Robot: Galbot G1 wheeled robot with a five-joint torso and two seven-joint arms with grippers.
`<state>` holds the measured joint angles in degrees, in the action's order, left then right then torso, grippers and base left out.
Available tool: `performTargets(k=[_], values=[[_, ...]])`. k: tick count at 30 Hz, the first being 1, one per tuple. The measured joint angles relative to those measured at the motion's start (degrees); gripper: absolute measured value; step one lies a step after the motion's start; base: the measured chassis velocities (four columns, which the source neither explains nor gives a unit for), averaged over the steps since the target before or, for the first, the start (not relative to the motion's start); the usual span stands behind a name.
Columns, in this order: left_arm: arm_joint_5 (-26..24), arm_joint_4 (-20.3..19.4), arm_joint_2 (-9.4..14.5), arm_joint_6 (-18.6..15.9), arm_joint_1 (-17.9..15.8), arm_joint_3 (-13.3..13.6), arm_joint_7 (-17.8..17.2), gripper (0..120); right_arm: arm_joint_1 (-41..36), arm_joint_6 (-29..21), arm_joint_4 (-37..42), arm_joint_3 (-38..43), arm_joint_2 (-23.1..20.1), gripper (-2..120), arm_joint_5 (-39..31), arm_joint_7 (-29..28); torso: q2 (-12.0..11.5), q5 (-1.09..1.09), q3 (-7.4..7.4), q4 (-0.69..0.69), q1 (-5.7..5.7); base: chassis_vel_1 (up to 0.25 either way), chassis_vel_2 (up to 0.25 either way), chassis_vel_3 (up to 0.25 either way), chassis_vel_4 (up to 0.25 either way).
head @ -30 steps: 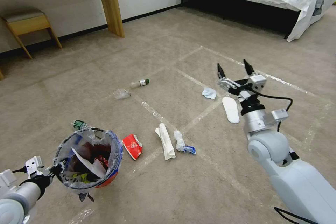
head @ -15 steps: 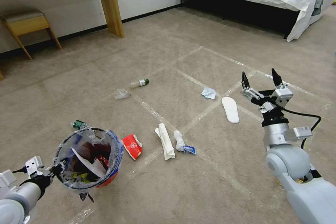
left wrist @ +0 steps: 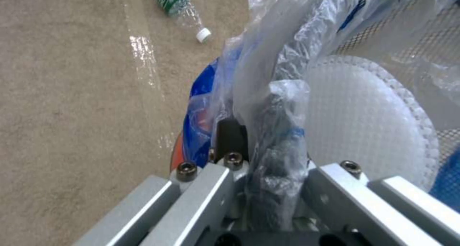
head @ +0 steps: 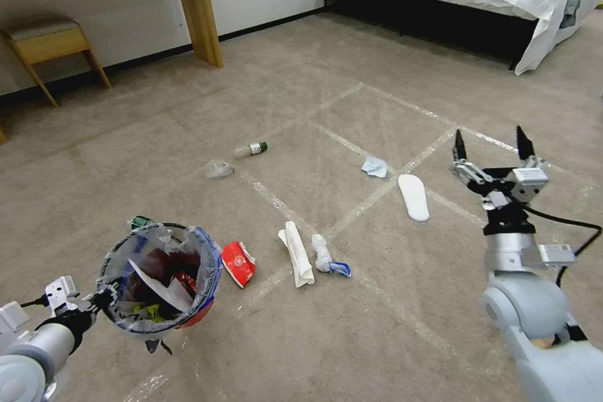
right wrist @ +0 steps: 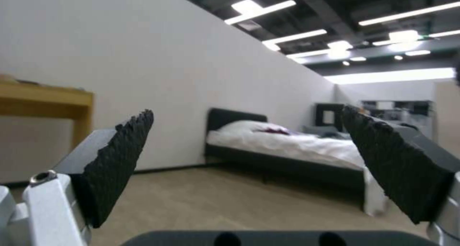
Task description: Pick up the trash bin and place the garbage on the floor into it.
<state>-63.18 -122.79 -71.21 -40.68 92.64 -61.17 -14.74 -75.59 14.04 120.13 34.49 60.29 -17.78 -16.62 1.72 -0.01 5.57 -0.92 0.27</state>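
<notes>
Red plastic under a crinkly liner: the bin (head: 157,282), lower left of the head view, hangs off the carpet with its rim pinched in the left gripper (head: 103,298); litter lies inside. Beside it on the floor are a red wrapper (head: 238,262), paper rolls (head: 298,252) and a green bottle (head: 141,222). At right, the right gripper (head: 491,147) points upward, fingers (right wrist: 117,159) spread wide, holding nothing.

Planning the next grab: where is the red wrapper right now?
Head view: the red wrapper lies on the carpet just right of the trash bin, left of the white paper roll.
</notes>
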Motion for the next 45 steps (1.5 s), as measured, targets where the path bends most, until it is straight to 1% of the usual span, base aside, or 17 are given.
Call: performTargets(k=[9, 11, 12, 14, 15, 17, 18, 20, 21, 23, 25, 26, 28, 32, 37, 39, 45], values=[[0.43, -0.29, -0.71, 0.03, 0.24, 0.06, 0.12, 1, 1.91, -7.88, -0.33, -4.45, 0.60, 99, 3.36, -3.72, 0.00, 0.00, 0.00, 0.00, 0.00, 0.000, 0.000, 0.000, 0.000], [0.58, -0.69, -0.89, 0.03, 0.56, 0.04, 0.13, 1, 4.95, -14.20, -1.44, -8.13, -0.55, 100, 1.01, -6.26, 0.00, 0.01, 0.00, 0.01, 0.00, 0.000, 0.000, 0.000, 0.000], [0.58, -0.69, -0.89, 0.03, 0.56, 0.04, 0.13, 1, 4.95, -14.20, -1.44, -8.13, -0.55, 100, 1.01, -6.26, 0.00, 0.01, 0.00, 0.01, 0.00, 0.000, 0.000, 0.000, 0.000], [0.71, -0.90, -1.07, 0.04, 0.62, 0.07, 0.14, 1, 7.61, -19.74, -3.14, -10.78, -1.72, 100, -3.11, -8.03, 0.00, 0.01, 0.00, 0.01, 0.00, 0.000, 0.000, 0.000, 0.000], [0.71, -0.90, -1.07, 0.04, 0.62, 0.07, 0.14, 1, 7.61, -19.74, -3.14, -10.78, -1.72, 100, -3.11, -8.03, 0.00, 0.01, 0.00, 0.01, 0.00, 0.000, 0.000, 0.000, 0.000], [0.75, -0.67, -0.56, 0.04, -0.16, 0.95, 0.00, 1, 11.01, -28.74, -6.37, -14.50, -3.88, 100, -10.31, -11.12, 0.00, 0.00, 0.00, 0.00, 0.00, 0.000, 0.000, 0.000, 0.000], [0.75, -0.67, -0.56, 0.04, -0.16, 0.95, 0.00, 1, 11.01, -28.74, -6.37, -14.50, -3.88, 100, -10.31, -11.12, 0.00, 0.00, 0.00, 0.00, 0.00, 0.000, 0.000, 0.000, 0.000], [0.74, -0.38, -0.12, 0.03, -0.23, 1.16, -0.05, 1, 13.85, -36.78, -8.44, -18.12, -5.06, 100, -17.70, -13.93, 0.00, 0.01, 0.01, 0.00, 0.00, 0.000, 0.000, 0.000, 0.000], [0.74, -0.38, -0.12, 0.03, -0.23, 1.16, -0.05, 1, 13.85, -36.78, -8.44, -18.12, -5.06, 100, -17.70, -13.93, 0.00, 0.01, 0.01, 0.00, 0.00, 0.000, 0.000, 0.000, 0.000], [0.66, 0.01, 0.49, -0.01, -0.58, 1.47, -0.09, 1, 16.41, -42.66, -10.78, -22.02, -5.45, 100, -25.53, -16.53, 0.00, 0.00, 0.00, 0.00, 0.00, 0.000, 0.000, 0.000, 0.000], [0.66, 0.02, 0.50, -0.01, -0.58, 1.47, -0.08, 1, 16.63, -42.98, -10.98, -22.36, -5.45, 100, -26.07, -16.62, 0.00, 0.00, 0.00, 0.00, 0.00, 0.000, 0.000, 0.000, 0.000], [0.61, 0.07, 0.56, -0.02, -0.41, 1.29, -0.08, 1, 19.40, -45.27, -13.98, -26.57, -4.88, 100, -31.32, -17.08, 0.00, 0.02, 0.01, 0.00, 0.01, 0.000, 0.000, 0.000, 0.000], [0.59, 0.05, 0.53, -0.03, -0.24, 1.10, -0.07, 1, 20.64, -45.92, -15.56, -28.17, -4.51, 100, -32.80, -17.21, 0.00, 0.01, 0.00, -0.01, 0.00, 0.000, 0.000, 0.000, 0.000], [0.57, -0.31, 0.14, -0.03, 0.76, 0.05, -0.05, 1, 27.82, -48.13, -24.95, -37.32, -1.19, 100, -36.69, -16.17, 0.00, -0.01, 0.01, 0.01, 0.01, 0.000, 0.000, 0.000, 0.000], [0.53, -0.77, -0.41, -0.03, 1.48, -0.77, -0.04, 1, 35.14, -47.87, -35.77, -45.68, 4.94, 100, -35.59, -14.92, 0.00, 0.01, 0.01, 0.01, 0.00, 0.000, 0.000, 0.000, 0.000], [0.51, -0.94, -1.03, -0.03, 1.81, -1.30, -0.05, 1, 39.19, -47.06, -42.99, -49.76, 10.07, 100, -33.75, -13.20, 0.00, 0.01, 0.01, 0.03, 0.00, 0.000, 0.000, 0.000, 0.000], [0.51, -1.07, -2.22, -0.01, 2.45, -2.13, -0.01, 1, 43.24, -45.81, -56.62, -53.65, 16.30, 100, -27.73, -10.70, 0.00, -0.01, 0.01, 0.02, 0.01, 0.000, 0.000, 0.000, 0.000]])
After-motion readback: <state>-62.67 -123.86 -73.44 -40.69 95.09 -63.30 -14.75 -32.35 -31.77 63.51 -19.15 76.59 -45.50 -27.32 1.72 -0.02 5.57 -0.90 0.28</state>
